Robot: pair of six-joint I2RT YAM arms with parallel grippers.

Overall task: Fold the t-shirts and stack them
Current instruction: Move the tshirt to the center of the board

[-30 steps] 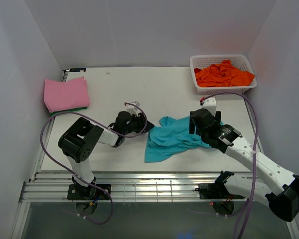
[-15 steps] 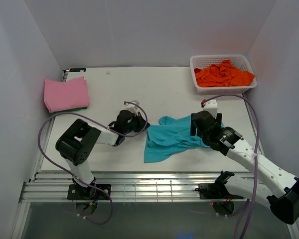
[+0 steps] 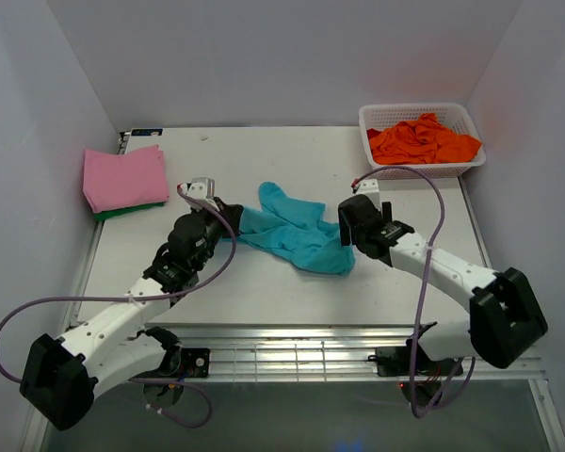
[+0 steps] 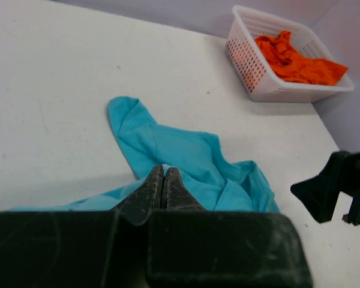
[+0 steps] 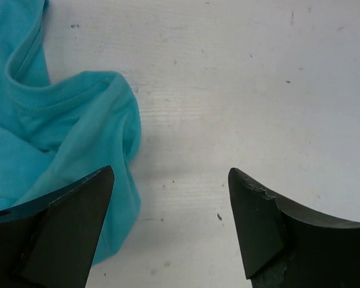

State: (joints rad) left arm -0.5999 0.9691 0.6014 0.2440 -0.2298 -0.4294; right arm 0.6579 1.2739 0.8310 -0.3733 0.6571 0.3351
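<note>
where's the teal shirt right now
Top view: the teal t-shirt lies mid table, left end pinched in the left hand, open right hand at its right edge.

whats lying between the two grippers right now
The teal t-shirt, crumpled on the table. The top view shows it spanning the gap from the left gripper, shut on its edge, to the open right gripper.

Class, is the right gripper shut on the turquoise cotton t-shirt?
No, the right gripper stands wide open beside the turquoise t-shirt.
</note>
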